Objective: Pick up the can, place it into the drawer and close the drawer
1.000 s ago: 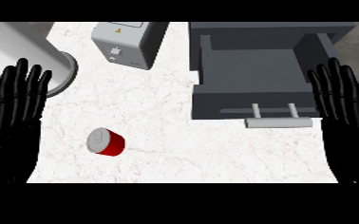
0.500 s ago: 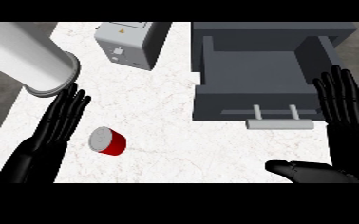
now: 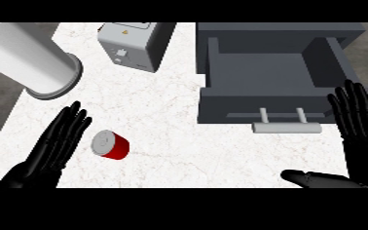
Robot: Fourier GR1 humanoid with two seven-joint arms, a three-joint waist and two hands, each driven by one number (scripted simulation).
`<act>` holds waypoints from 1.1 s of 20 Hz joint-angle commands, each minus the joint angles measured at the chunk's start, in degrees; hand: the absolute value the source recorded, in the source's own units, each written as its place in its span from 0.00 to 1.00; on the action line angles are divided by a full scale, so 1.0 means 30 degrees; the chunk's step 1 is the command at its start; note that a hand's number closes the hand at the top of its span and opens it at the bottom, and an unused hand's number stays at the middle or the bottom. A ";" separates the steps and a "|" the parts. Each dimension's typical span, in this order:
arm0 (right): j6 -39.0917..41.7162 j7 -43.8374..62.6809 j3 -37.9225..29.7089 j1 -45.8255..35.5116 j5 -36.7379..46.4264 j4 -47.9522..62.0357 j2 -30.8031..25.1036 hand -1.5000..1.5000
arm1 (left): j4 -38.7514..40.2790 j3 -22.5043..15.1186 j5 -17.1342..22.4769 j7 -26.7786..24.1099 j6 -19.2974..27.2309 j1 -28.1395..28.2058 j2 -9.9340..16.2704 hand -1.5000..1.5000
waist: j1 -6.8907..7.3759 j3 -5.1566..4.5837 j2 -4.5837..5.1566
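**Can just right of the left hand, drawer far across**

The can, red with a silver top, stands upright on the white counter near its front-left part. In the view its long axis looks slantwise, silver end toward upper left, red base toward lower right.

The left hand sits just beside it on the left, fingers straight and spread, pointing up and away from the robot. Not touching; a narrow strip of counter shows between fingertips and can. Nothing held.

The right hand rests at the view's right edge, fingers straight and upward, holding nothing, well apart from the can.

The drawer stands pulled open at right, handle toward the robot.

Judgement: left hand is the nearer by far. The grasp calls for a short sideways move to its right, fingers closing around the can's upright body.
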 commanded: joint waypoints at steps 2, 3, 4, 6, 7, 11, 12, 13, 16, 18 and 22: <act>0.1277 -0.2102 -0.0248 0.3101 -0.0652 -0.0284 0.0255 0.00 | -0.0686 0.0463 0.0416 0.0496 0.0214 0.0955 -0.0323 0.00 | -0.0058 0.0000 -0.0015; 0.0658 -0.1712 -0.0173 0.1922 -0.0114 0.0130 0.0553 0.00 | -0.1063 -0.0993 -0.1132 0.1002 0.0851 0.0842 -0.0968 0.00 | -0.0013 0.0000 -0.0004; 0.1124 -0.1219 -0.0783 0.1627 -0.0518 -0.0076 -0.0080 0.00 | -0.0856 0.0886 0.0716 0.2435 0.0529 -0.0662 -0.0367 0.00 | -0.0046 -0.0002 0.0009; 0.1517 -0.1473 -0.1368 0.1325 -0.0990 0.0439 -0.0311 0.00 | -0.0457 0.1098 0.0661 0.0611 -0.0034 0.1120 -0.0360 0.00 | 0.0019 -0.0006 0.0004; 0.0929 -0.1194 -0.0733 0.0884 -0.0485 0.0504 0.0305 0.00 | -0.0154 0.0116 -0.0425 -0.0475 -0.0132 0.2010 -0.0718 0.00 | 0.0048 -0.0008 0.0001; 0.1728 -0.1639 -0.1103 0.2150 -0.0706 -0.0228 0.0126 0.00 | 0.1406 0.1179 0.0043 -0.1133 -0.0596 0.1595 -0.0687 0.00 | -0.0008 -0.0010 -0.0002; 0.0745 -0.2095 0.0560 0.2241 0.1081 0.0116 0.1364 0.00 | 0.1471 0.0901 -0.0564 0.0364 0.0454 -0.0482 -0.1085 0.00 | -0.0046 -0.0005 0.0011; 0.1951 -0.1318 -0.1460 0.2294 -0.1254 -0.0365 0.0139 0.00 | 0.1894 0.2036 0.0694 -0.0303 -0.0396 0.0069 -0.0612 0.00 | -0.0045 -0.0007 0.0006; 0.0972 -0.1011 -0.0294 0.2232 0.0575 -0.1107 0.0918 0.00 | 0.3625 0.1078 -0.1065 -0.0649 0.0428 -0.1402 -0.1382 0.00 | -0.0082 -0.0008 0.0016; 0.1860 -0.1750 -0.1760 0.1020 -0.0748 0.0606 0.0113 0.00 | 0.3606 0.0596 -0.1262 -0.1862 0.0023 -0.0032 -0.1562 0.00 | -0.0008 -0.0006 0.0015; 0.2177 -0.1891 -0.2347 0.1354 -0.0736 0.1014 0.0075 0.00 | 0.3951 0.1190 -0.0595 -0.1756 -0.0391 -0.0244 -0.1364 0.00 | -0.0011 -0.0005 0.0012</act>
